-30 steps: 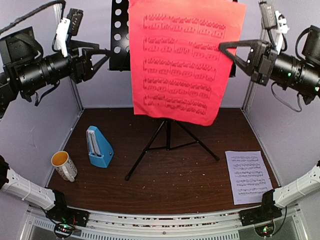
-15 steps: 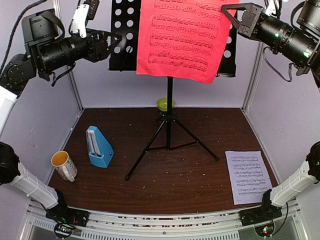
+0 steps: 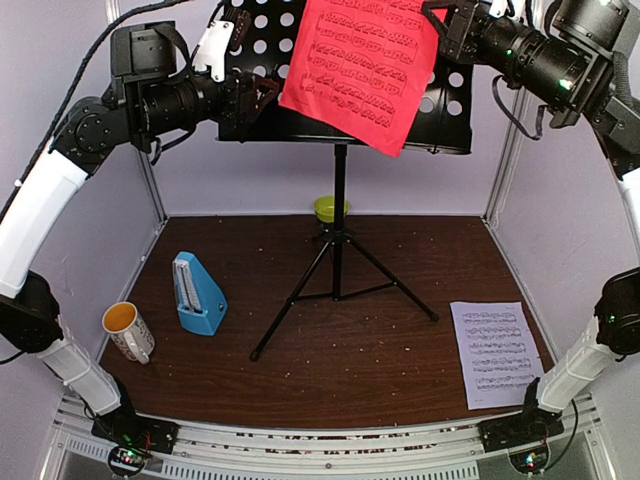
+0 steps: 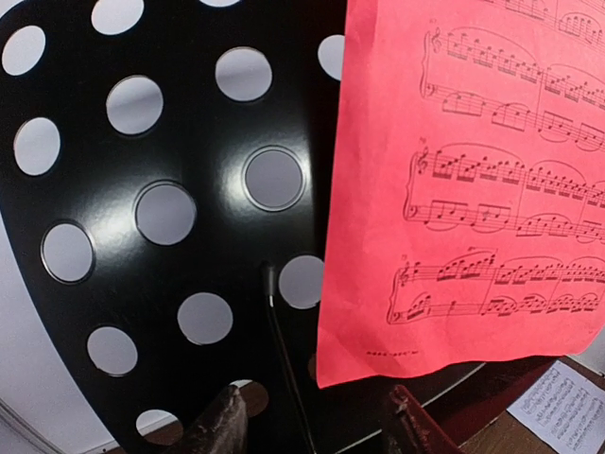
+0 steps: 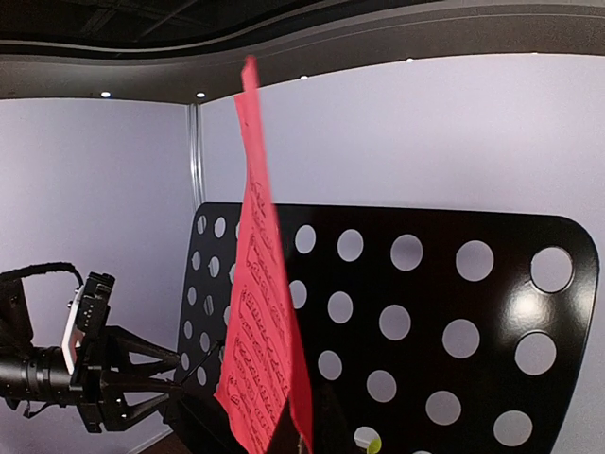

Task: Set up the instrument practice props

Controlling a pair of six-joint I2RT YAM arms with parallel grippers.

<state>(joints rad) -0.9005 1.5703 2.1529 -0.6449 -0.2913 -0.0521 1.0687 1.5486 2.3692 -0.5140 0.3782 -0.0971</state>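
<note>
The black perforated music stand (image 3: 452, 108) rises on tripod legs (image 3: 338, 272) at the back middle of the table. My right gripper (image 3: 441, 22) is shut on the right edge of the red music sheet (image 3: 362, 68), which hangs tilted in front of the stand's desk (image 5: 430, 303). In the right wrist view the red sheet (image 5: 261, 312) shows edge-on above my right gripper (image 5: 307, 441). My left gripper (image 3: 264, 98) stands open at the desk's lower left, its fingers (image 4: 223, 427) spread in front of the desk (image 4: 170, 142), left of the red sheet's corner (image 4: 473, 189). The white music sheet (image 3: 497, 352) lies flat at right. The blue metronome (image 3: 198, 294) stands at left.
A white mug (image 3: 130, 331) with a yellow inside stands at the near left beside the metronome. A lime-green bowl (image 3: 330, 208) sits behind the stand's pole. A thin wire retainer (image 4: 285, 364) lies across the desk. Grey walls enclose the back and sides.
The right arm has lifted the red sheet higher and tilted it against the stand's desk. My left gripper has moved right, up to the desk's lower left edge, its jaws narrowing a little.
</note>
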